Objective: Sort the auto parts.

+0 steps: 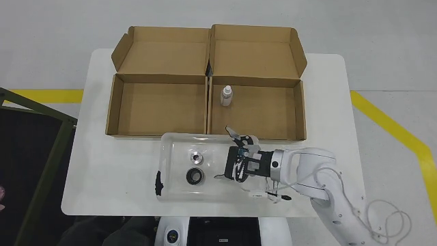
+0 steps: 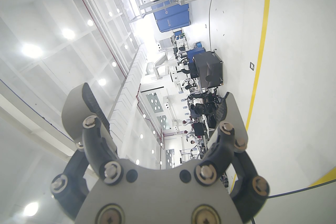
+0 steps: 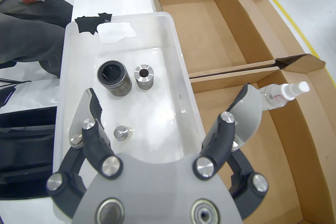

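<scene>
A clear plastic tray sits at the table's near edge. In it stand a dark ringed bearing, a silver slotted cylinder and a small silver knob. From above, the bearing and the cylinder lie in the tray's left half. My right gripper hangs open over the tray's right half, the knob just below and between its fingers, nothing held. My left gripper is open and empty, pointing up into the room.
Two open cardboard boxes stand side by side behind the tray, the left box bare and the right box holding a small white spray bottle. Their lids fold back. A dark green cart frame stands left of the table.
</scene>
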Controlling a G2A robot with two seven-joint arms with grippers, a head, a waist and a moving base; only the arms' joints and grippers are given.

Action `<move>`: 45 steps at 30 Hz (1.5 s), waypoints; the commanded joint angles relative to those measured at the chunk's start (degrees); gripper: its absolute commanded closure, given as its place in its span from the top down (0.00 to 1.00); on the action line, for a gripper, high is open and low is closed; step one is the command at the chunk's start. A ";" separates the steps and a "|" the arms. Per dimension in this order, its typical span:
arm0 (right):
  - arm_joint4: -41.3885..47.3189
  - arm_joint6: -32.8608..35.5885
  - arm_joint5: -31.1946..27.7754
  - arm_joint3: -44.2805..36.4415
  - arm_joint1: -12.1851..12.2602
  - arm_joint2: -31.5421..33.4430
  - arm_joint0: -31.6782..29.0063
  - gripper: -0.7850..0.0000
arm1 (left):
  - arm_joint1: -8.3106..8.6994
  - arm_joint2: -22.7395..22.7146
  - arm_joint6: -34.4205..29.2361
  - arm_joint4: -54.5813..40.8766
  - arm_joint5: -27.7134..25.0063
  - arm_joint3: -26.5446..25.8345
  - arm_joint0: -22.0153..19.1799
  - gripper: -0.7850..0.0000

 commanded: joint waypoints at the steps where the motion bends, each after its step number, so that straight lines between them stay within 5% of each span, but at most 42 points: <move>1: -0.44 0.47 0.00 -0.47 0.05 -0.76 -0.40 0.98 | 0.00 0.00 0.00 0.00 0.00 0.00 0.00 1.00; 33: -7.19 14.09 3.43 -1.06 1.18 -5.11 -2.19 0.96 | 0.00 0.00 0.00 0.00 0.00 0.00 0.00 1.00; 45: -6.74 19.24 3.02 0.80 0.89 -8.97 0.38 0.82 | 0.00 0.00 0.00 0.00 0.00 0.00 0.00 1.00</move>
